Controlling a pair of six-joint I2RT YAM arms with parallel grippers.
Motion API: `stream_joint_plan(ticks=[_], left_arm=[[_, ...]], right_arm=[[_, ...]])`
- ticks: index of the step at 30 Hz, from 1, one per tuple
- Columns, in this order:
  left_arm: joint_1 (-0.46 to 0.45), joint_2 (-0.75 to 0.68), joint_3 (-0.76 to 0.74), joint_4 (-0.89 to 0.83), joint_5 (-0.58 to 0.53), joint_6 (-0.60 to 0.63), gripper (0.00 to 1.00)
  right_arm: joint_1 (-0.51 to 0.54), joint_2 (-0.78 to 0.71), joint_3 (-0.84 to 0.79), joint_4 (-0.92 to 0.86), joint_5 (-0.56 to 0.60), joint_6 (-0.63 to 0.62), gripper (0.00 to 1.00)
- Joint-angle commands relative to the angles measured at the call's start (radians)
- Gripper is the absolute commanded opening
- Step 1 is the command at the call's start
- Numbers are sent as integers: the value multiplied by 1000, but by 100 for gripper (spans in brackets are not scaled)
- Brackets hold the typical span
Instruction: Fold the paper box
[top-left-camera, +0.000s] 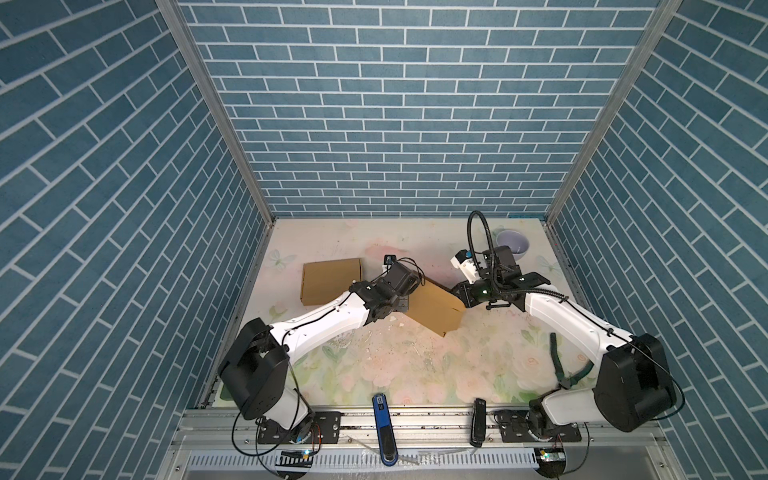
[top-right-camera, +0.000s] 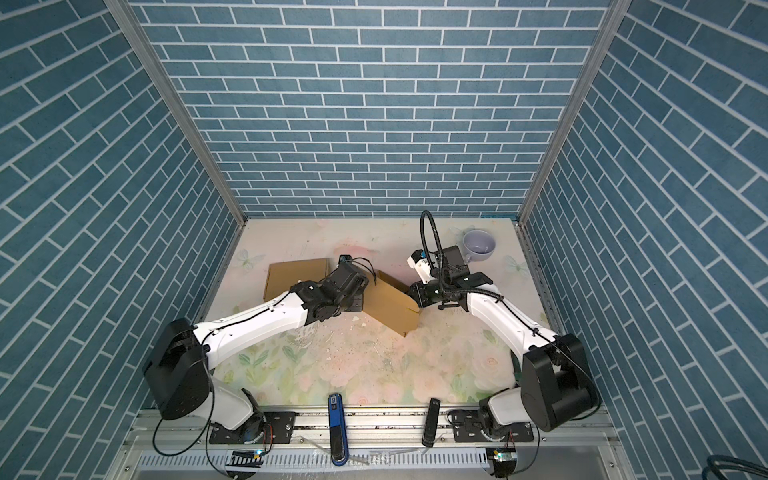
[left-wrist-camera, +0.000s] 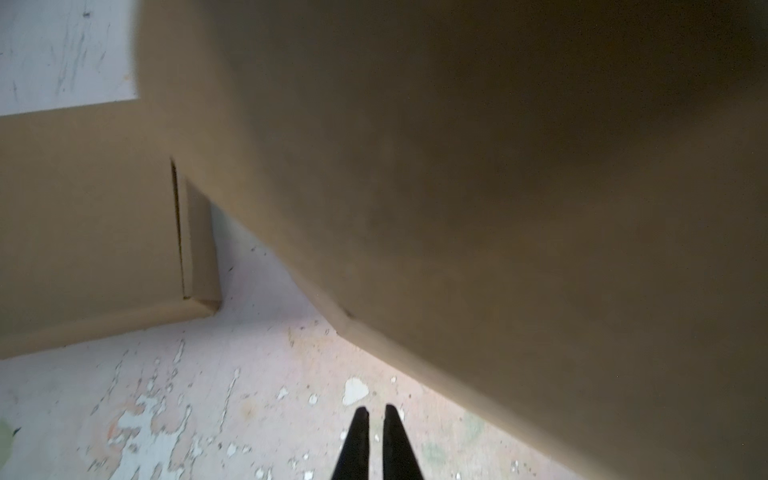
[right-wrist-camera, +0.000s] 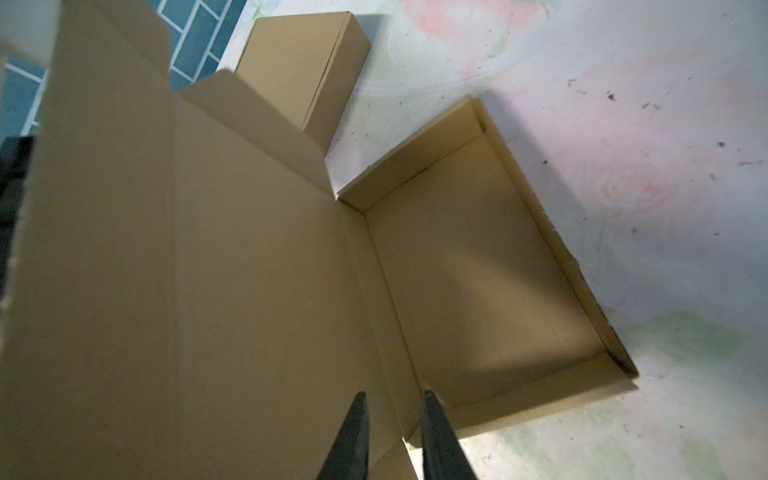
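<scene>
I see paper box (top-left-camera: 436, 309) lid-up just beside closed box (top-left-camera: 330, 280) | left gripper (left-wrist-camera: 376, 408) nearly closed, empty, near closed box | right gripper (right-wrist-camera: 395, 393) narrow, by paper box's raised lid edge; can't tell if pinching

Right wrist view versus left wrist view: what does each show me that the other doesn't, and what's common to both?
Only the right wrist view shows the paper box from inside, with its tray walls standing. It also shows the inner face of the raised lid and the right gripper over the fold between them.

Only the left wrist view shows the lid's outer face, close and blurred. It also shows the left gripper, nearly closed on nothing.

Both views show the paper box, the closed second box and the table.
</scene>
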Motion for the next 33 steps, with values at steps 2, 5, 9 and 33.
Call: stream_joint_plan(ticks=[2, 5, 9, 33], left_arm=[[57, 84, 90, 110, 35, 53, 11], [84, 165, 182, 130, 91, 88, 11], [131, 274, 293, 165, 200, 116, 11], [241, 350, 900, -500, 578, 460, 53]], right_arm=[[49, 15, -31, 43, -34, 52, 23], [100, 50, -15, 106, -15, 93, 22], [153, 86, -35, 291, 38, 208, 22], [57, -95, -117, 228, 363, 284, 37]])
